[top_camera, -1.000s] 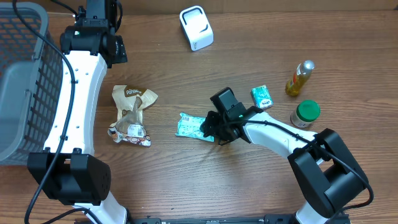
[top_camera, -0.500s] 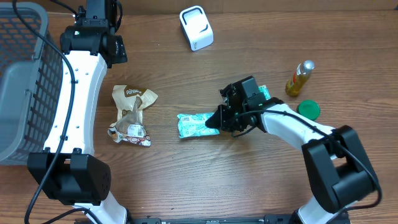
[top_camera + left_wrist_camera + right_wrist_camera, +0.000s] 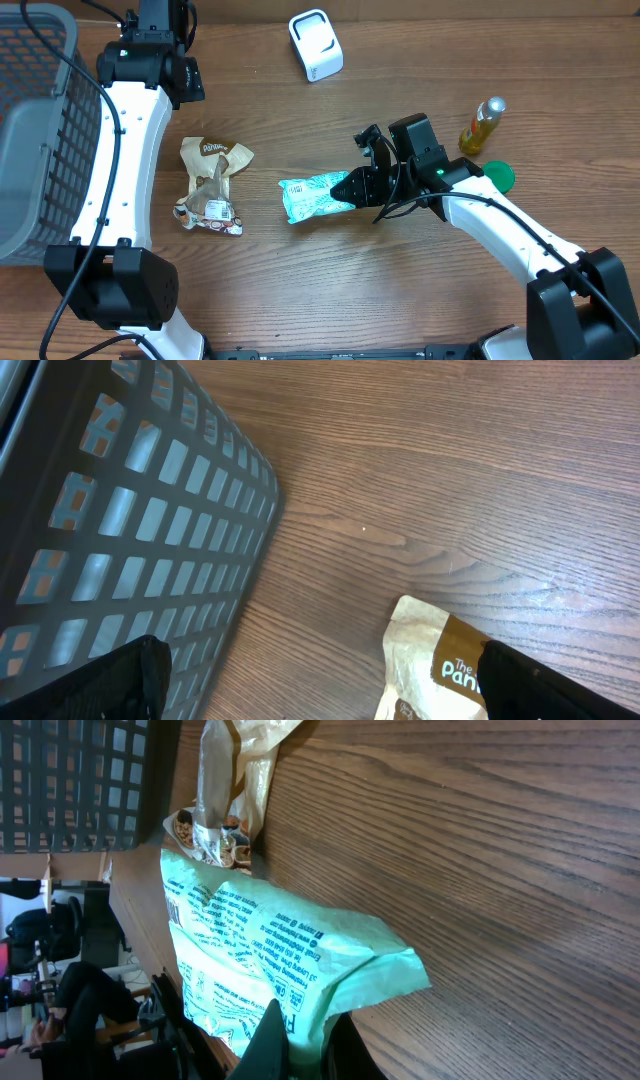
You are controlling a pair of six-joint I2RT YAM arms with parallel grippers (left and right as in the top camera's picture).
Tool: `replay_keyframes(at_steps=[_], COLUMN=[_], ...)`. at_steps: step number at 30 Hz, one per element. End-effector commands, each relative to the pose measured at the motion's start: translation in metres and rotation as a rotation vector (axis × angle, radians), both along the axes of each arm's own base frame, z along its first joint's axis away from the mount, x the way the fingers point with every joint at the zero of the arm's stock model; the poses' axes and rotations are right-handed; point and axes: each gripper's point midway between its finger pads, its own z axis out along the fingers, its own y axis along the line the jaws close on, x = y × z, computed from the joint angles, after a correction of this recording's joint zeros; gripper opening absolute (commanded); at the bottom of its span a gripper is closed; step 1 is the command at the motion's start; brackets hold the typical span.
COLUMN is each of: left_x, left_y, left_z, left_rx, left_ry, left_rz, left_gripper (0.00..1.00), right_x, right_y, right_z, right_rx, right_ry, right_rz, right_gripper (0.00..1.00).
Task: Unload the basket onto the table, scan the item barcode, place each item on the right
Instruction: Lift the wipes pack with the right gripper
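Note:
A pale green printed packet (image 3: 312,197) hangs just over the middle of the table, and my right gripper (image 3: 352,189) is shut on its right end. In the right wrist view the packet (image 3: 270,960) fills the lower left, its crumpled edge pinched in my right gripper (image 3: 305,1045). The white barcode scanner (image 3: 315,45) stands at the back of the table, well apart from the packet. My left gripper (image 3: 330,685) is open near the back left, over bare wood between the basket and a brown bag.
A grey mesh basket (image 3: 40,120) takes up the left edge. A crumpled brown paper bag (image 3: 212,185) lies left of the packet. A yellow bottle (image 3: 482,125) and a green-lidded jar (image 3: 497,176) stand at the right.
My right gripper closed on the packet's right end, and the arm lifted. The packet has shifted and tilted slightly. The left arm has not moved.

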Motion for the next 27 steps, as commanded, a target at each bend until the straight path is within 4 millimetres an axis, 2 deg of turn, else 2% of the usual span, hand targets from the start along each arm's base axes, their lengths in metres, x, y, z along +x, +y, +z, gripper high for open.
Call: replay_keyframes(at_steps=[1, 16, 22, 24, 26, 27], left_x=[0.000, 0.000, 0.000, 0.000, 0.000, 0.000], left_y=[0.000, 0.000, 0.000, 0.000, 0.000, 0.000], left_z=[0.014, 0.015, 0.014, 0.014, 0.014, 0.014], left_rx=[0.013, 0.013, 0.013, 0.013, 0.013, 0.013], left_ry=[-0.032, -0.032, -0.032, -0.032, -0.032, -0.032], left_rz=[-0.005, -0.005, -0.005, -0.005, -0.005, -0.005], left_gripper=[1.00, 1.00, 1.00, 1.00, 1.00, 0.99], right_x=[-0.002, 0.004, 0.016, 0.024, 0.033, 0.041], right_y=[0.001, -0.004, -0.010, -0.011, -0.007, -0.006], right_z=[0.009, 0.003, -0.001, 0.002, 0.015, 0.028], right_rx=[0.025, -0.020, -0.081, -0.089, -0.077, -0.080], right_ry=[-0.022, -0.043, -0.143, -0.183, -0.232, -0.265], right_rz=[0.018, -0.012, -0.001, -0.014, -0.006, -0.007], right_gripper=[0.04, 0.04, 0.04, 0.04, 0.04, 0.03])
